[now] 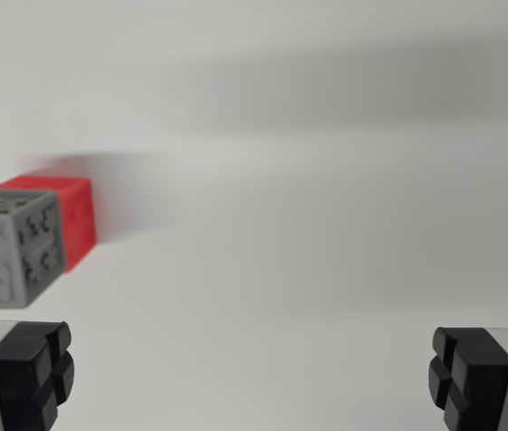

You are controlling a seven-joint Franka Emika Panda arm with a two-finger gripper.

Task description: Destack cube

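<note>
Your pincer (254, 377) is wide apart, nothing between the pads (30, 373). The grey cube (12, 247) sits far to the wrist view's left, just above the left pad, partly cut by the frame edge. The red cube (64, 215) is touching it on the far side; whether they're stacked or side by side, you can't tell from here. White worktop (326, 224) otherwise. You're off-centre: shift toward the wrist view's left to straddle the grey cube before closing.
</note>
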